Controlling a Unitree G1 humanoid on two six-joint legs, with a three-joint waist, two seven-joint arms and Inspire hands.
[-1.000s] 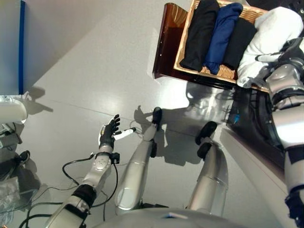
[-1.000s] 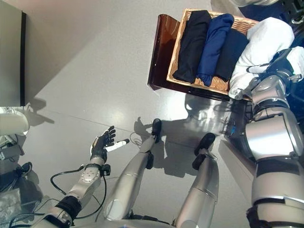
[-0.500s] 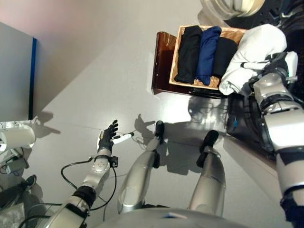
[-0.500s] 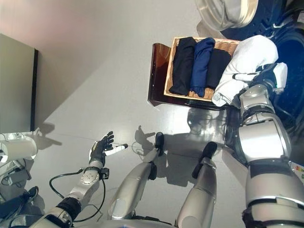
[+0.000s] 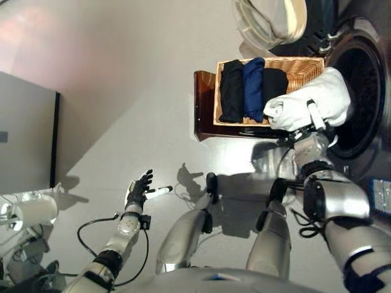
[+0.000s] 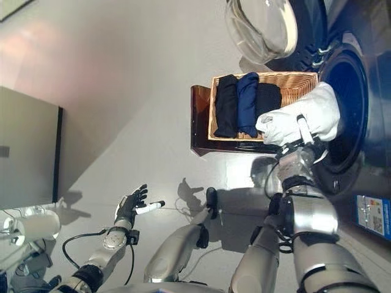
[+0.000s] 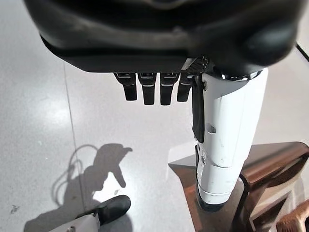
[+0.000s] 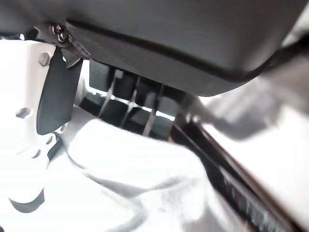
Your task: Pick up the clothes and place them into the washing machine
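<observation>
The right hand is clasped around a bundle of white cloth, held up between the wicker basket and the dark round mouth of the washing machine. Three folded garments, black, blue and black, lie side by side in the basket. The left hand hangs over the floor, fingers spread and holding nothing.

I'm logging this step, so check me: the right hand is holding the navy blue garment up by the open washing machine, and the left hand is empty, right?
Not quite. The right hand holds the white garment, not the navy one; the left eye view shows it. The navy blue garment lies in the wicker basket. The rest stands: the garment is by the open washing machine, and the left hand is empty.
</observation>
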